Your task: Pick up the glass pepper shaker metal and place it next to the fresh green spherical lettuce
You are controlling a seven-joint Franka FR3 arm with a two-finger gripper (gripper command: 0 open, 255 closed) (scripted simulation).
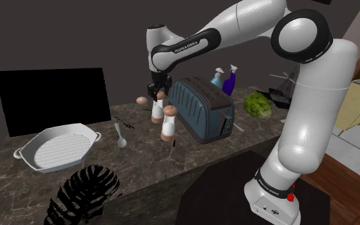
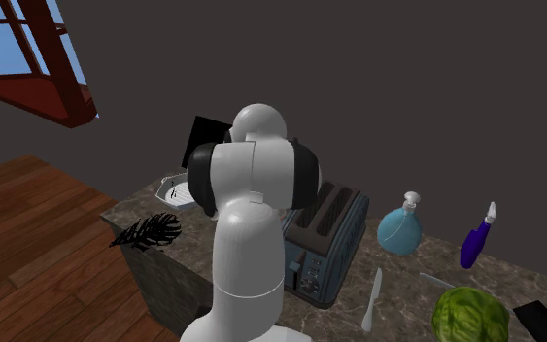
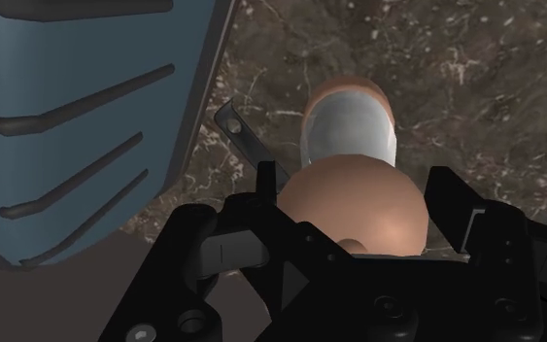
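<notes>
My pincer [image 3: 357, 185] is closed on the rounded brown cap of the pepper shaker [image 3: 349, 131], upright just beside the toaster [image 3: 77, 126]; whether its base rests on the counter [image 3: 475, 78] I cannot tell. The hold sits high on a curved cap, so the shaker could slip or swing on a lift. In the shoulder view a twin shaker [image 1: 169, 125] stands at its five o'clock, and the toaster bars three o'clock toward the lettuce [image 1: 258, 103]; a low carry would strike either. White body, brown base.

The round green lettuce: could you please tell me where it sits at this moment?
In the shoulder view, the round green lettuce sits on the dark marbled counter, right of the blue-grey toaster and apart from it.
</notes>
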